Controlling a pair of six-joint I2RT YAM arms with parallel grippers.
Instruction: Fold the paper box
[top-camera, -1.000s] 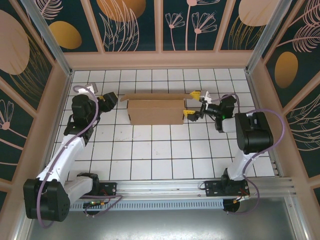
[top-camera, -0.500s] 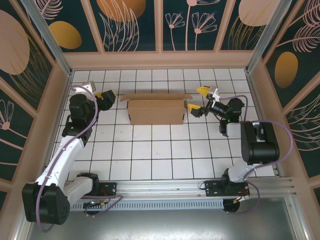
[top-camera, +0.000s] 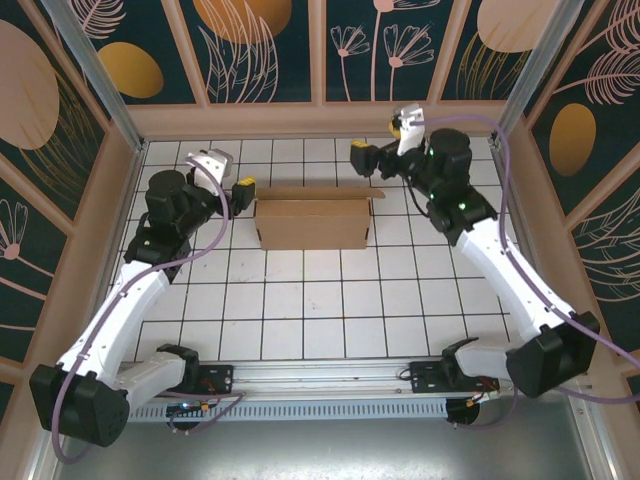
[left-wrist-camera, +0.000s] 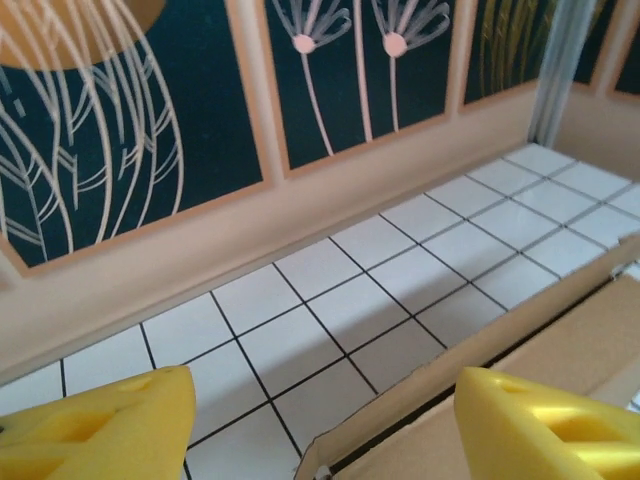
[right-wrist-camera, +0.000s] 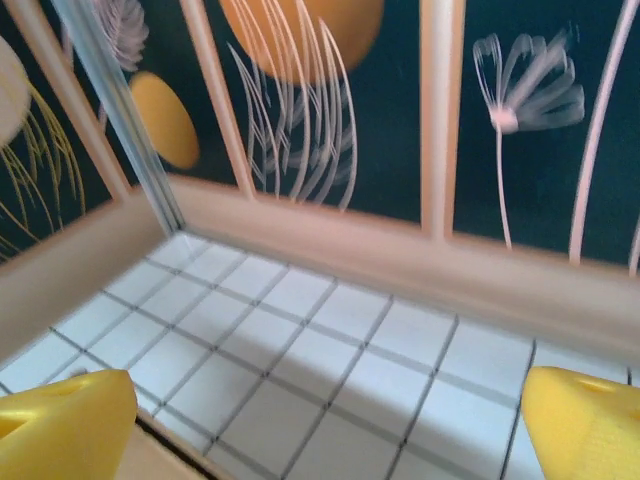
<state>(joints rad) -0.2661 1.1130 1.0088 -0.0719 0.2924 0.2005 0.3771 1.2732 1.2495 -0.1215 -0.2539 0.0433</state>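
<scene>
Table: your table (top-camera: 300, 300) is covered in white square tiles with dark seams, and the left wrist view shows the same tiles running up to the back wall.
Walls: a low beige ledge (top-camera: 320, 118) rims the tiles on 3 sides. Above it stand dark teal panels (top-camera: 270, 50) with pale plant drawings and orange ovals, split by beige strips.
Frame: slanted metal posts (top-camera: 90, 70) rise at the 2 far corners. A metal rail (top-camera: 330, 375) runs along the near edge, where your arms are bolted.
Box: the cardboard box (top-camera: 312, 222) sits on the far middle of the table with its long side facing you and a flap standing open along its far edge. The left wrist view catches its brown cardboard (left-wrist-camera: 600, 345) at lower right.
Left hand: your left gripper (top-camera: 240, 188) is just beside the box's far left corner; you cannot tell from these views whether it touches. Its yellow fingertips (left-wrist-camera: 100, 420) are spread wide, with nothing clamped between them.
Right hand: your right gripper (top-camera: 383, 142) is raised beyond the box's far right corner, close to the back ledge and apart from the cardboard. Its yellow fingertips (right-wrist-camera: 60, 425) are also spread wide and grip nothing, with tiles and wall showing between them.
</scene>
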